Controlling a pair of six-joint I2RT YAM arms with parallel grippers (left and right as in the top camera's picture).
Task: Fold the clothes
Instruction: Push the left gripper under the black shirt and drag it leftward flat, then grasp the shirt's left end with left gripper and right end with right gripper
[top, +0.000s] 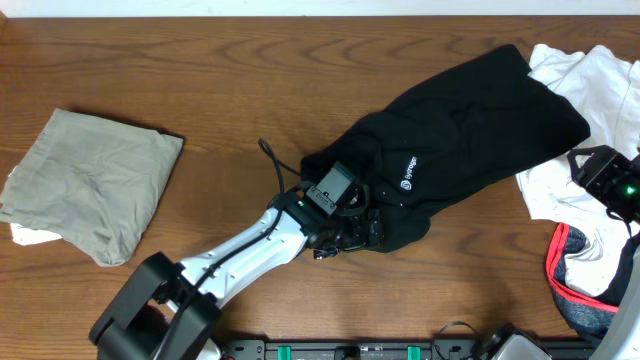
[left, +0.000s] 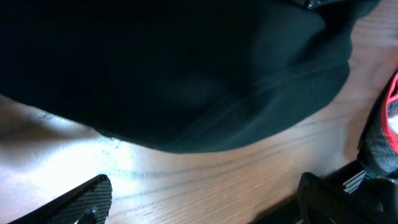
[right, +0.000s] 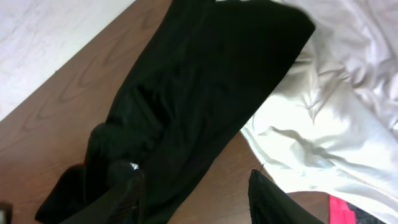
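The clothes lie spread over the table. A black shirt (top: 470, 125) with a small white logo (top: 409, 172) is crumpled at centre right. My left gripper (top: 355, 232) sits at the shirt's lower left edge. In the left wrist view the gripper (left: 205, 202) is open over bare wood, with the black shirt (left: 186, 74) just beyond its fingertips (left: 93, 198). My right gripper (top: 583, 165) hovers at the shirt's right end. In the right wrist view it (right: 199, 193) is open, holding nothing, above the black shirt's (right: 205, 81) edge.
A khaki garment (top: 90, 180) lies folded at the left. A white garment (top: 590, 90) is bunched at the far right, also seen as white cloth (right: 336, 118) in the right wrist view. A red and grey garment (top: 580, 285) lies at the front right.
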